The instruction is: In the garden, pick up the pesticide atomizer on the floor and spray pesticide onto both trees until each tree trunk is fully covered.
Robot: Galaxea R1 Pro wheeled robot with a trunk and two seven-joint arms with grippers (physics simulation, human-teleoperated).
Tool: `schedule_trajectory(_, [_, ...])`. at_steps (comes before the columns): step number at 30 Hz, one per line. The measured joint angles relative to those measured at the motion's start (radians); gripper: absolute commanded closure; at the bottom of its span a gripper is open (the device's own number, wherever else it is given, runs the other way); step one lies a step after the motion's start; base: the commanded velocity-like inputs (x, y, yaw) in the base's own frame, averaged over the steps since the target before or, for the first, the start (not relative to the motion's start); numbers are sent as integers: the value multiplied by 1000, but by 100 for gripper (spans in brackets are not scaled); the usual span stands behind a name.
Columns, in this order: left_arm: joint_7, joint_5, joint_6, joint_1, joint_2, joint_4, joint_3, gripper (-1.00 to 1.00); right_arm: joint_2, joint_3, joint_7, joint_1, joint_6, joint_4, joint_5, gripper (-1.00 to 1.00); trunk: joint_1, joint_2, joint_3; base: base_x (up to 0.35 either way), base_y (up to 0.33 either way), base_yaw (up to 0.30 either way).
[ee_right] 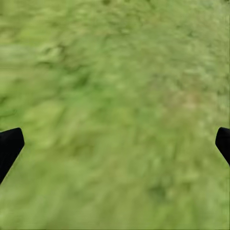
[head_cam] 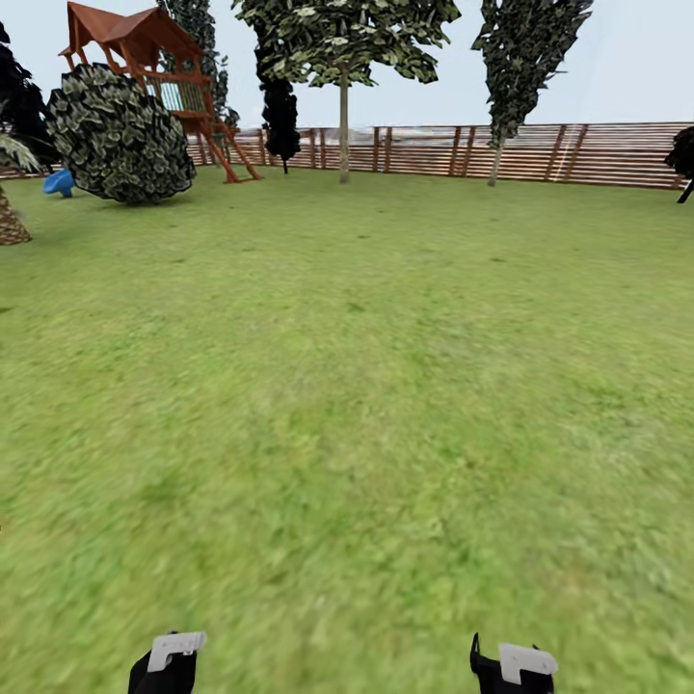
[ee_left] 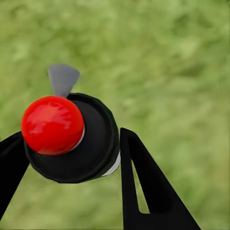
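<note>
Black fingers [ee_left: 143, 182] of the left gripper [ee_left: 72, 158] clamp the atomizer [ee_left: 72, 139] from both sides; its black body, red round cap [ee_left: 51, 124] and grey trigger tab [ee_left: 63, 78] hang over blurred lawn [ee_left: 182, 72]. The right gripper [ee_right: 115, 143] is spread wide with nothing between its fingers [ee_right: 9, 146], grass behind it. From the head camera, both wrists sit at the near edge of the lawn [head_cam: 347, 405], the left gripper [head_cam: 166, 665] and the right gripper [head_cam: 511, 670] each with a white bracket. Far across the grass a brown slat fence [head_cam: 617, 152] runs along the back. Before the fence stands a tree [head_cam: 343, 58] with a pale bare trunk [head_cam: 343, 130] and a second leafy tree [head_cam: 525, 67] to that tree's right. Left of the tree are a thin dark tree [head_cam: 280, 111], a wooden playhouse [head_cam: 159, 58], a round bush [head_cam: 120, 135] and a small blue object [head_cam: 59, 181].
</note>
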Motion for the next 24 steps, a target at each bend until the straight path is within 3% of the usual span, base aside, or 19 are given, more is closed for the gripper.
schedule_trajectory(24, [0, 3, 0, 0, 1, 4, 2, 100, -2, 0, 0, 0, -1, 0, 0, -100, 0, 0, 13, 340, 46, 4])
